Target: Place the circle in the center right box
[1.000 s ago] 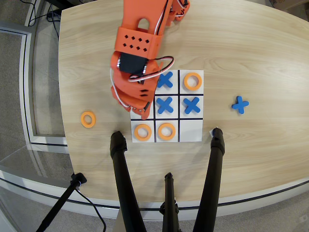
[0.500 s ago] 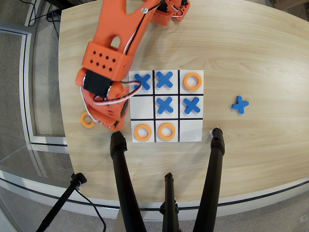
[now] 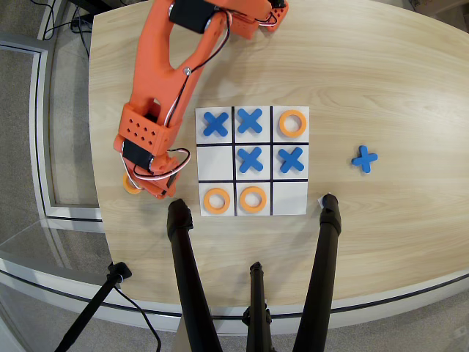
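In the overhead view, the orange arm reaches down the left side of the table. Its gripper (image 3: 152, 188) hangs over the loose circle (image 3: 128, 184), an orange ring of which only a sliver shows at the gripper's left edge. The gripper's body hides its fingers, so open or shut is unclear. The center right box (image 3: 215, 159) is the bare white cell at the view's left end of the grid board's (image 3: 291, 202) middle row, just right of the gripper.
The board holds blue X pieces (image 3: 250, 158) in several cells and orange rings (image 3: 292, 123) at top right and in two bottom cells. A spare blue X (image 3: 364, 158) lies to the right. Black tripod legs (image 3: 185, 264) cross the near edge.
The arm swung left off the board's left column and came over the loose ring, now covering most of it. The top-left X and the bare middle-left cell are uncovered.
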Controlling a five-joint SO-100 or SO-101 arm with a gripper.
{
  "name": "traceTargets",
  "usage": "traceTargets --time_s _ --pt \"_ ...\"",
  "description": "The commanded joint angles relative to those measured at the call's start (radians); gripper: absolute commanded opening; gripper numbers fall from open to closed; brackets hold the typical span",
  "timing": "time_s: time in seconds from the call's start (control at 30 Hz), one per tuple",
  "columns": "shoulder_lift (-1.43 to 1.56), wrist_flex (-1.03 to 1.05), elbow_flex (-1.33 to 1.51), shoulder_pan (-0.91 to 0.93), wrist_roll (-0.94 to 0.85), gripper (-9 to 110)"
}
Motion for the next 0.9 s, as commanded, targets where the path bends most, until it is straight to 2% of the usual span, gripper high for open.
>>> traceTargets --time_s 0.0,0.3,0.87 --pt "-0.032 -0.011 -0.087 0.014 -0.008 16" --pt "-0.110 -0.008 -0.170 0.041 -0.035 16" --pt "-0.172 0.000 -0.156 0.071 -0.100 16"
